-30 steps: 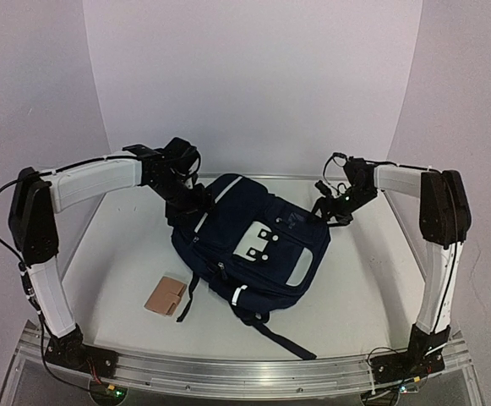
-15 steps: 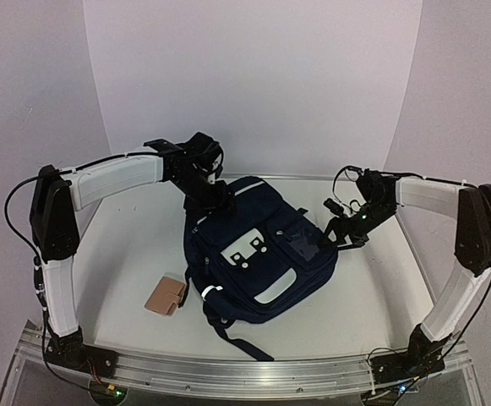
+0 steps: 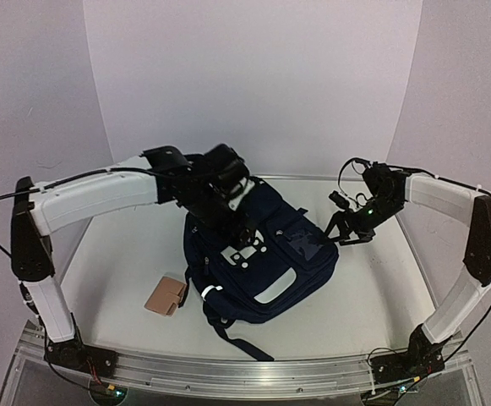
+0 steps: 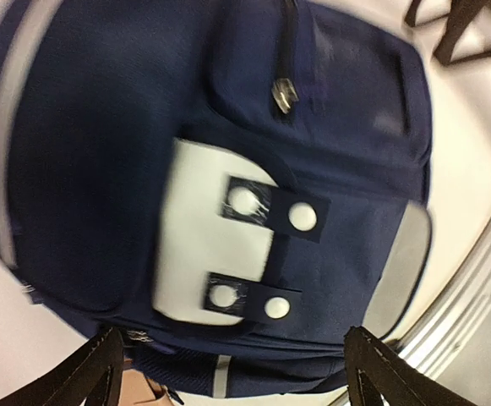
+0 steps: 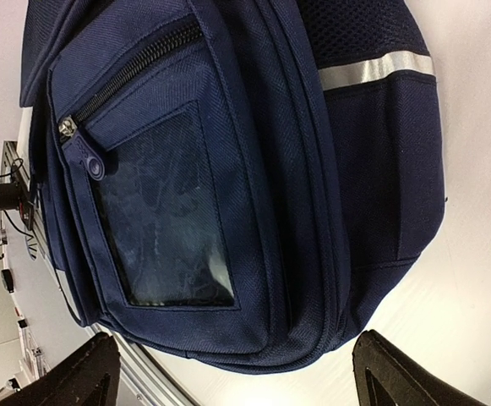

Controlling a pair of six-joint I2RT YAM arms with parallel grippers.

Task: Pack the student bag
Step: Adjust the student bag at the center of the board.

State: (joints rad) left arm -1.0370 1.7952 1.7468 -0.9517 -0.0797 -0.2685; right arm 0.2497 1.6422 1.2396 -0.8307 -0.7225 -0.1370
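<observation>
The student bag (image 3: 283, 271) lies flat mid-table, a navy backpack with black straps trailing toward the front. My left gripper (image 3: 243, 238) hovers open over its front. In the left wrist view the white patch (image 4: 207, 245) with its snap tabs fills the space ahead of my left gripper (image 4: 241, 381), nothing between the fingers (image 4: 93, 376). My right gripper (image 3: 345, 235) stands open at the bag's right side. In the right wrist view the bag's clear window pocket (image 5: 169, 211) and side seam lie ahead of my right gripper (image 5: 245, 381), its fingertips (image 5: 406, 372) wide apart and empty.
A small tan leather wallet (image 3: 166, 296) lies on the white table (image 3: 118, 254) just left of the bag, its corner (image 4: 139, 391) also showing in the left wrist view. A metal rail (image 3: 228, 370) runs along the near edge. White walls enclose the back and sides.
The bag slid and turned to the right, then came to rest. My left gripper left the bag's back-left edge and moved over its front patch. Both grippers opened wider.
</observation>
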